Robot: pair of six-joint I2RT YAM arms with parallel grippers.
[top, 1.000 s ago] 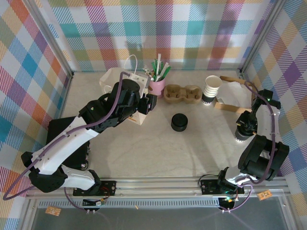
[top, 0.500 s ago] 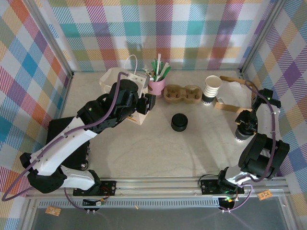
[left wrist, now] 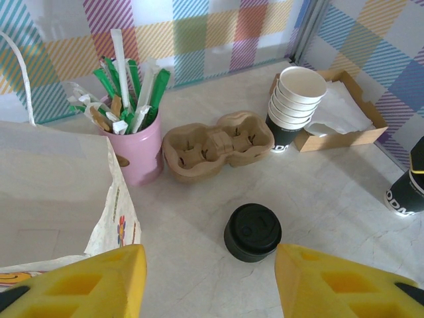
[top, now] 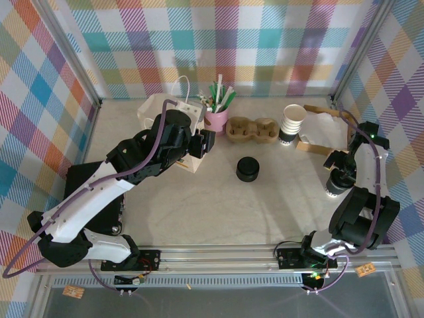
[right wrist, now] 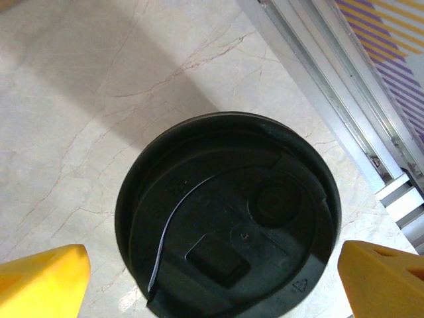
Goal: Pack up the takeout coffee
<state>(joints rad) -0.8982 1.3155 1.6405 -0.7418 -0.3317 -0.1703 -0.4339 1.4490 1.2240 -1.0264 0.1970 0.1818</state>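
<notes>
The takeout coffee (top: 333, 187), a white cup with a black band and a black lid, stands upright near the table's right edge. My right gripper (top: 340, 165) hovers just above it, open. In the right wrist view the round lid (right wrist: 228, 218) lies below the right gripper (right wrist: 213, 271), and both yellow fingertips (right wrist: 40, 278) stand clear of its rim. My left gripper (top: 204, 143) is open at the white paper bag (top: 154, 109). In the left wrist view the bag (left wrist: 53, 192) sits beside the left finger, and nothing lies between the left gripper's (left wrist: 209, 285) fingers. The coffee (left wrist: 405, 195) shows at that view's right edge.
A squat black lid stack (top: 248, 169) sits mid-table. Along the back stand a pink cup of straws (top: 216, 118), a cardboard cup carrier (top: 252, 129), a stack of white cups (top: 292, 122) and a cardboard box of napkins (top: 324, 136). A metal frame rail runs close to the coffee's right.
My right gripper has opened wide above the coffee, which stays standing in place. The left arm has not moved.
</notes>
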